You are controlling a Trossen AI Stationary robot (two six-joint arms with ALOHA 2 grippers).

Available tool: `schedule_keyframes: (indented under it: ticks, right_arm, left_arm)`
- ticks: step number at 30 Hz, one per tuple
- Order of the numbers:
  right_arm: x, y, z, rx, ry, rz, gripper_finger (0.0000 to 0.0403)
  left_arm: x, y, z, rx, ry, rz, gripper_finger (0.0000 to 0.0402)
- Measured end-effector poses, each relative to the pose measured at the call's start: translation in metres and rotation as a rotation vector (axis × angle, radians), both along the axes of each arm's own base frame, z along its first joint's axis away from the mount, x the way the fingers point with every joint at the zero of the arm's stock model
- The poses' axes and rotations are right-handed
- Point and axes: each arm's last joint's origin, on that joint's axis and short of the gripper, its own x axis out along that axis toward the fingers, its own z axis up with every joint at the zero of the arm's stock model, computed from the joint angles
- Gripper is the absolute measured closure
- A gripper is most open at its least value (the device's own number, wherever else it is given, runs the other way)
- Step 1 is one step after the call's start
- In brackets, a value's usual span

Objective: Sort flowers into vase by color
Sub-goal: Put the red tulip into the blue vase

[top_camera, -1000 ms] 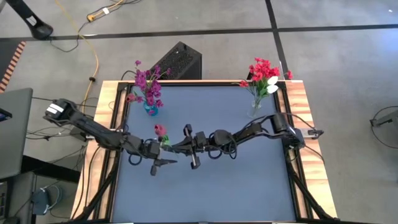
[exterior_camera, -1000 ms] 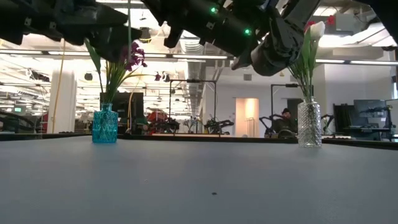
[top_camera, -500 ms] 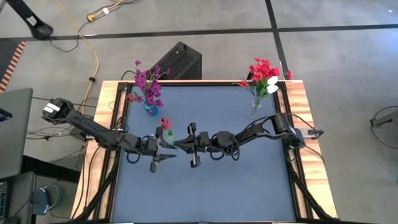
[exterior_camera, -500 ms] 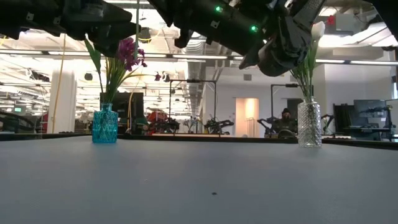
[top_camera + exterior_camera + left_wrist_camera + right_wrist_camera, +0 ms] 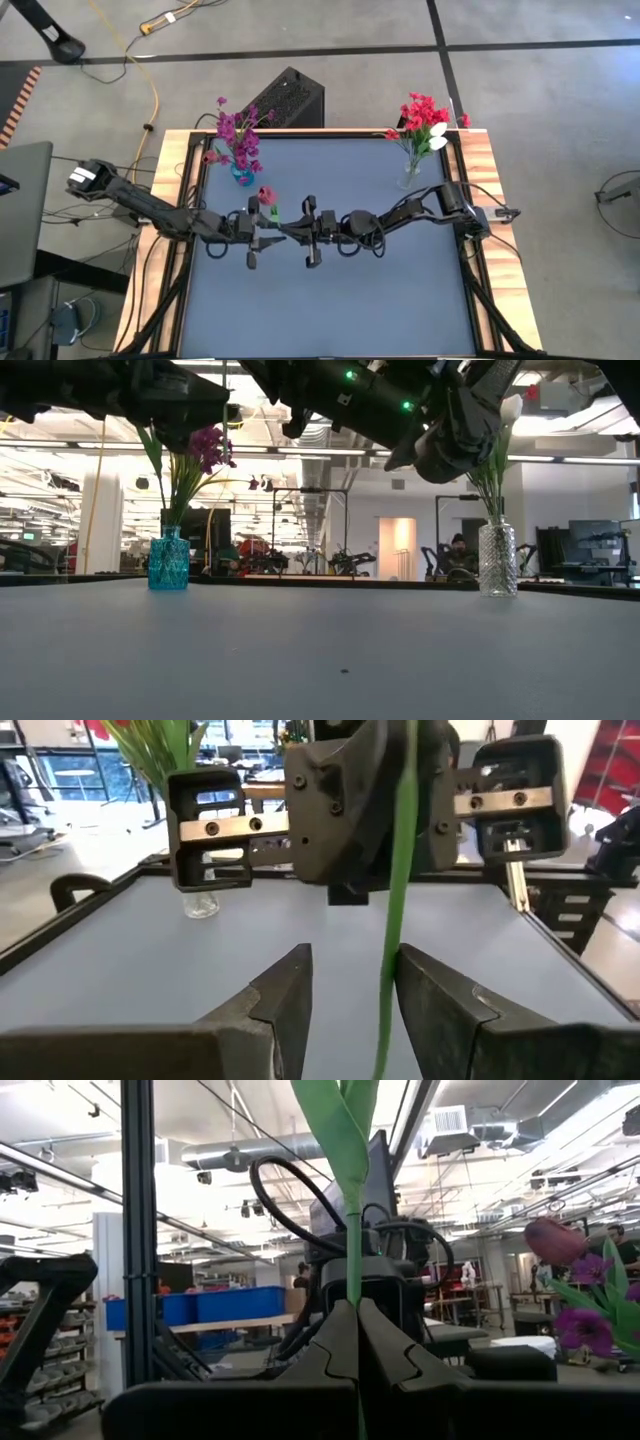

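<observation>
My right gripper (image 5: 288, 231) is over the middle of the table, shut on a flower with a thin green stem (image 5: 352, 1250) and a red-magenta bloom (image 5: 265, 196). My left gripper (image 5: 262, 240) faces it from the table's left, open. In the left wrist view its two fingers (image 5: 290, 990) stand on either side of the stem (image 5: 398, 870), which runs close by one finger. Whether they touch the stem I cannot tell. A blue vase (image 5: 241, 176) with purple flowers and a clear vase (image 5: 409, 177) with red and white flowers stand near the far edge. My right gripper pinches the flower's green stem (image 5: 352, 1295) between its two shut fingers, below a long leaf (image 5: 335, 1120). The fingers come level from the table's right and lie across the stem. The flower stands roughly upright, lifted clear of the table, its bloom above the fingers.
The blue vase (image 5: 168, 560) is at the far left and the clear vase (image 5: 497, 560) at the far right. The wide blue-grey tabletop (image 5: 380, 300) lies bare toward the near edge. Wooden rails (image 5: 170, 240) frame the table. A black box (image 5: 290, 98) sits behind the far edge.
My left gripper has moved toward the far edge, and its open fingers have come around the stem. The held flower's bloom has shifted a little toward the far edge. My right gripper has stayed shut on the stem.
</observation>
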Motion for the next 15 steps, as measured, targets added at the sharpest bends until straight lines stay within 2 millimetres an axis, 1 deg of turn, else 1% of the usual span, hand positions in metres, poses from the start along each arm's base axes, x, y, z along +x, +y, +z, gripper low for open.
schedule_keyframes:
  ticks: [7,10,12,15]
  right_arm:
    - [0.0003,-0.0030,0.0002,0.001,-0.004,-0.007,0.0385]
    - [0.0005,-0.0056,0.0003,0.001,-0.007,-0.013,0.0385]
    - [0.0003,-0.0059,0.0007,0.002,-0.012,-0.014,0.0385]
    - [0.0003,-0.0061,0.0008,0.002,-0.013,-0.013,0.0383]
  left_arm:
    - [0.0014,0.0028,0.0050,-0.037,-0.053,-0.045,0.0272]
    - [0.0015,0.0032,0.0050,-0.041,-0.052,-0.047,0.0280]
    - [0.0015,0.0032,0.0049,-0.041,-0.052,-0.045,0.0297]
    - [0.0015,0.0033,0.0032,-0.036,-0.034,-0.043,0.0342]
